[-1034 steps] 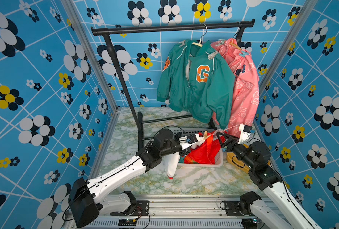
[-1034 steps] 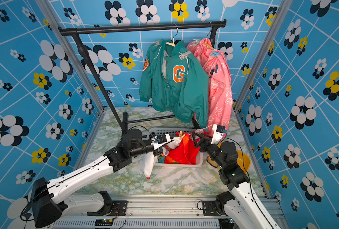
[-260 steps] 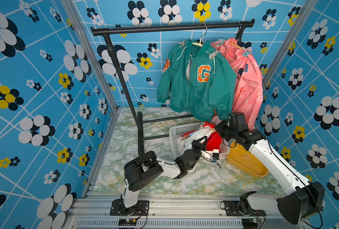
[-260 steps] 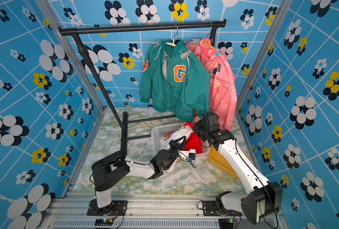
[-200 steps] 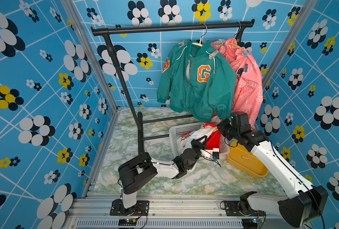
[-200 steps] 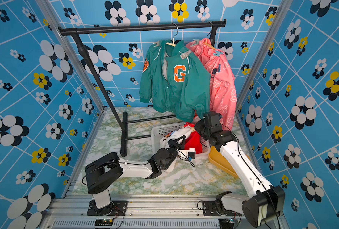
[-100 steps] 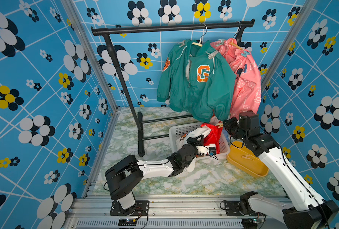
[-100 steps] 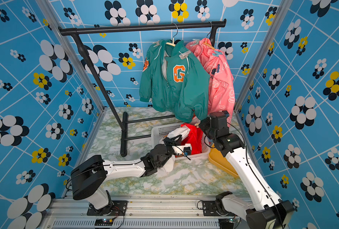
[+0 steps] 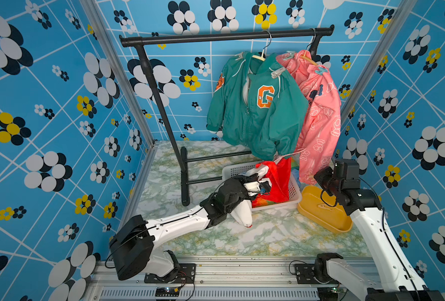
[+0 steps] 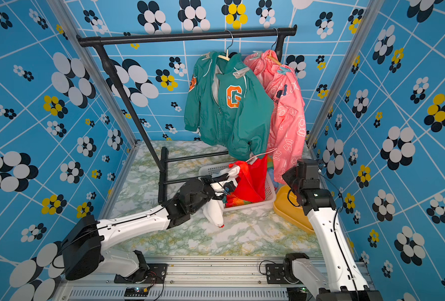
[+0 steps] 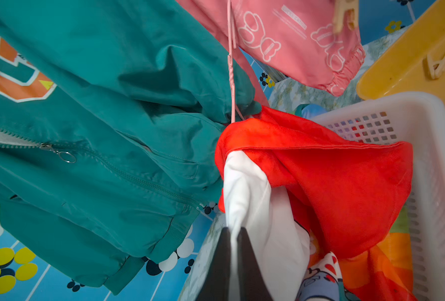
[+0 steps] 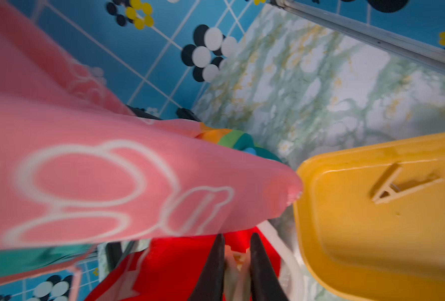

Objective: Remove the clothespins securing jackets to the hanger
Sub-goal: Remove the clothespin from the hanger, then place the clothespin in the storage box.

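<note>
Clothespin [image 12: 235,263], tan: pinched in narrow right fingers [image 12: 213,271], apparently lengthwise along them; yellow tray [image 12: 346,247] just beside and below, second clothespin [image 12: 403,186] lying in it. Left fingers [image 11: 220,265]: closed on red jacket's white sleeve [image 11: 247,187] at basket [image 11: 429,169]. Other clothespins [image 9: 278,73]: clipped on hung jackets [image 9: 255,122], high above.

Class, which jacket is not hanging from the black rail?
The red, white-sleeved jacket: it sits in the white plastic basket; the green jacket and pink jacket hang.

Hanging jackets [image 9: 255,117] close above basket [image 9: 295,194]
</note>
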`<state>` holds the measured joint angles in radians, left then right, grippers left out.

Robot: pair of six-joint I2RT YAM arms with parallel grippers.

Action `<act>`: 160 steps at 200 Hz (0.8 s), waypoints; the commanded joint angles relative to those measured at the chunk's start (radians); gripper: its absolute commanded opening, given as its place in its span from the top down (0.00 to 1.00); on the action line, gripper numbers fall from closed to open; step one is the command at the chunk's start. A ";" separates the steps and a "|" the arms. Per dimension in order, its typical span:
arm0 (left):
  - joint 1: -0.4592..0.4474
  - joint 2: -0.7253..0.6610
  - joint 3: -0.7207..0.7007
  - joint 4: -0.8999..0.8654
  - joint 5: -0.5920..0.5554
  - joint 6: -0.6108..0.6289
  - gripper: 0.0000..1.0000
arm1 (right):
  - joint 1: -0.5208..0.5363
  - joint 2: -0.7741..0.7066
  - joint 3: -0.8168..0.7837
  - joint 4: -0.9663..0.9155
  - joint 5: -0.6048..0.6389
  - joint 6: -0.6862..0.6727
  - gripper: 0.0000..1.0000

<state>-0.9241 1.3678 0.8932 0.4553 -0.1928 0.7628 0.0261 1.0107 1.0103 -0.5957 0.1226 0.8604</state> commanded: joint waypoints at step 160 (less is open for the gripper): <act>0.101 -0.225 -0.003 -0.160 0.406 -0.301 1.00 | -0.183 0.194 -0.302 0.178 0.080 -0.089 0.69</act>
<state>-0.8310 1.1698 0.8703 0.2798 0.1745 0.4831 -0.1524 1.1828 0.7116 -0.4335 0.2073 0.7910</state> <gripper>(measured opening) 0.071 0.241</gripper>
